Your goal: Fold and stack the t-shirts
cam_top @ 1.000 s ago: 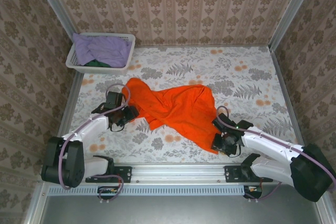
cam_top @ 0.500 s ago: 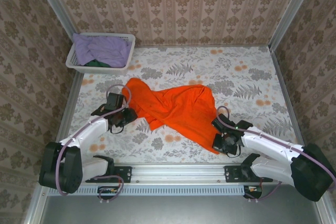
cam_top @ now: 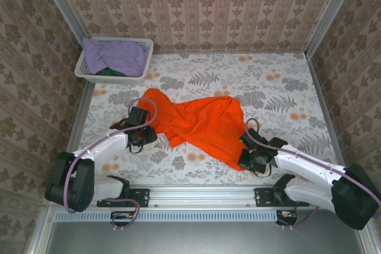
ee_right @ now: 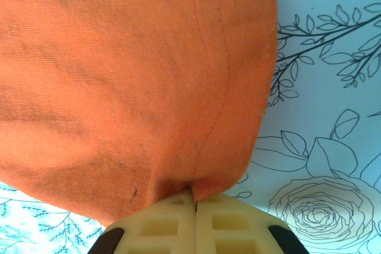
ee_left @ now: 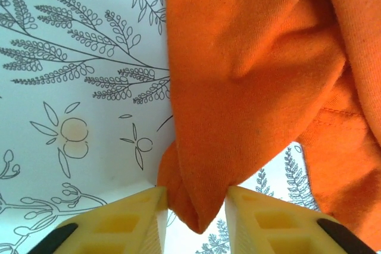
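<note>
- Right gripper (ee_right: pixel 195 197): at the near right of the table (cam_top: pixel 280 87), fingers pressed together on the hem at the near-right corner of the orange t-shirt (cam_top: pixel 202 123). It sits about where it was a second ago.
- Left gripper (ee_left: pixel 196 221): has advanced right, up to the shirt's left edge. Its fingers stand at a narrow gap with a hanging fold of orange cloth between them. They are closing but do not pinch it yet.
- Orange t-shirt: crumpled at mid-table, lie unchanged. Its long axis runs diagonally from far left to near right. Collar and sleeves cannot be made out among the folds.
- Basket (cam_top: pixel 146 43): white, in the far left corner, unmoved. It holds a lavender t-shirt (cam_top: pixel 116 55) on top of a dark green t-shirt (cam_top: pixel 107 72), the latter mostly buried.
</note>
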